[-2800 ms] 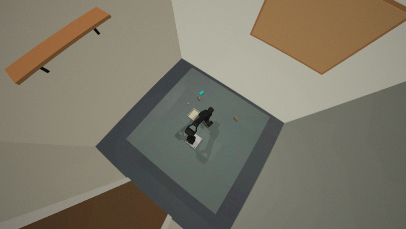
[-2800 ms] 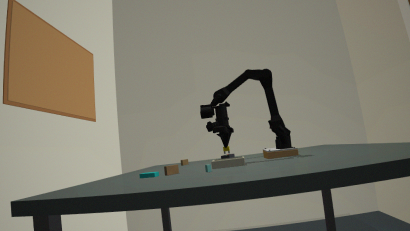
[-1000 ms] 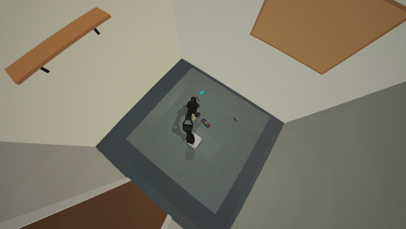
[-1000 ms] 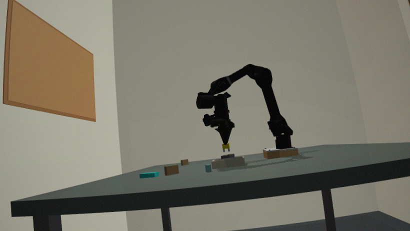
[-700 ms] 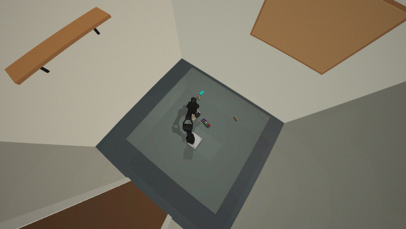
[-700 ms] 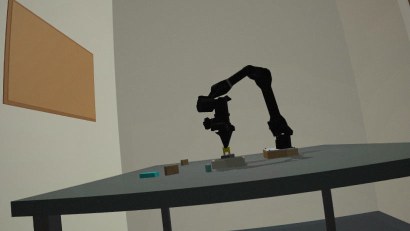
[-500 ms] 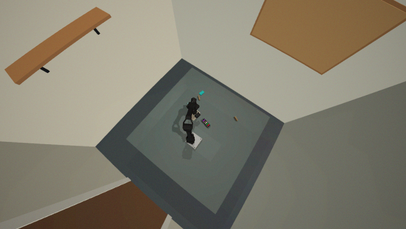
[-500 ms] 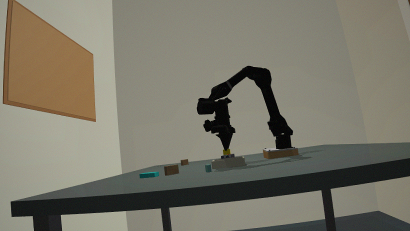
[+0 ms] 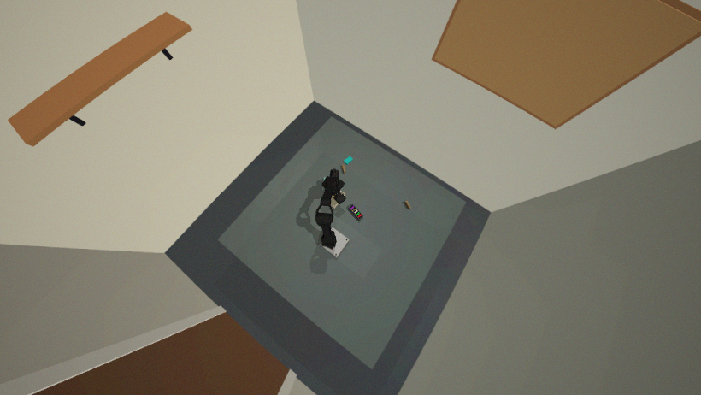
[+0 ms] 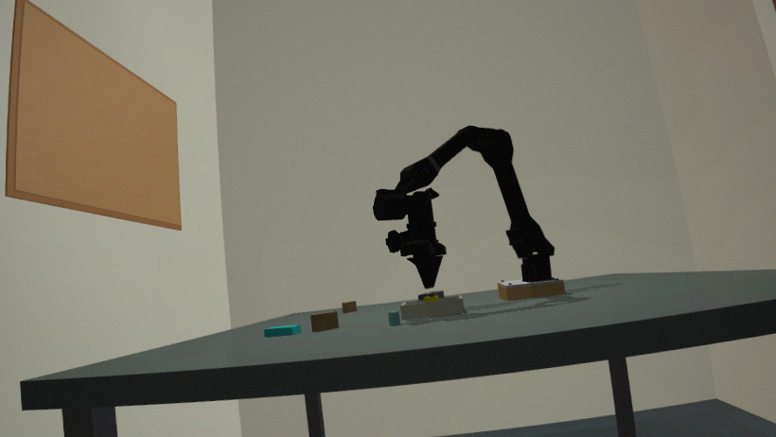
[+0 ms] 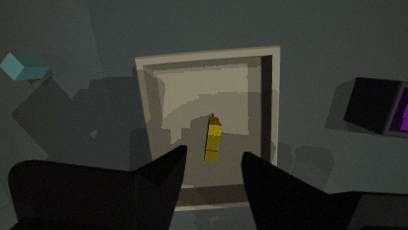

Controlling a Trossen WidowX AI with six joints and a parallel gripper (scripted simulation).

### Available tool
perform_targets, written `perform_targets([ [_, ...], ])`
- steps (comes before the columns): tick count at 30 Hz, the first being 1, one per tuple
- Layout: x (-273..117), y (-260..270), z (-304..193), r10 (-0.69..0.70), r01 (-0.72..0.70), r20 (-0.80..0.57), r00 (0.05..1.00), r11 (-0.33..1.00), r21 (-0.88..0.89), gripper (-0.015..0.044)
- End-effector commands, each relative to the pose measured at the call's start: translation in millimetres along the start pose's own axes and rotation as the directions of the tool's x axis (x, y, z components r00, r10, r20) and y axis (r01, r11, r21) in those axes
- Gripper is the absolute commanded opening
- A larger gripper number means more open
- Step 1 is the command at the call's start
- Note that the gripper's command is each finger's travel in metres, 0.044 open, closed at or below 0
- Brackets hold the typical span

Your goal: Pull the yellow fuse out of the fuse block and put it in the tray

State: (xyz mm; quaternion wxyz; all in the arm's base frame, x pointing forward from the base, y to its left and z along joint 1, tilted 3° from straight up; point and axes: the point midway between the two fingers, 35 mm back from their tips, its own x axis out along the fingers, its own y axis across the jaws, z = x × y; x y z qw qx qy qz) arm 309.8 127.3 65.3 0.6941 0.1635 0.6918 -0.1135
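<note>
The yellow fuse [image 10: 431, 298] [image 11: 213, 140] is loose, below the fingertips. It shows over the middle of the tray in the wrist view and just above its near rim in the exterior view; whether it touches the tray floor I cannot tell. The beige tray [image 9: 334, 203] [image 10: 432, 310] [image 11: 210, 52] is open-topped. My gripper [image 10: 429, 288] [image 11: 214, 155] is open above the tray, with a gap on both sides of the fuse. The dark fuse block [image 9: 355, 212] [image 10: 438, 294] [image 11: 372, 104] stands apart from the tray, holding several coloured fuses, including a purple one [image 11: 406, 117].
A small pale teal block [image 10: 394, 318] [image 11: 27, 66] stands near the tray. A bright teal block [image 9: 348, 160] [image 10: 282, 330] and a brown block [image 9: 344, 169] [image 10: 325, 321] lie farther out. Another brown block [image 9: 407, 204] [image 10: 348, 306] lies beyond the fuse block.
</note>
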Motion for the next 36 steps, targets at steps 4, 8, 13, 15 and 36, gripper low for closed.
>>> perform_targets([
  [4, -3.2, 0.1, 0.1, 0.000, 0.000, 0.000, 1.000, 1.000, 0.000, 0.0330],
  [8, -37.5, -0.5, -1.0, -0.002, 0.002, -0.005, 1.000, 1.000, 0.005, 0.0330],
  [13, -37.5, -0.5, -1.0, -0.002, 0.002, -0.005, 1.000, 1.000, 0.005, 0.0330],
  [15, -37.5, -0.5, -1.0, -0.002, 0.002, -0.005, 1.000, 1.000, 0.005, 0.0330],
  [36, -38.0, -0.4, -0.6, -0.001, 0.001, 0.000, 1.000, 1.000, 0.006, 0.0330],
])
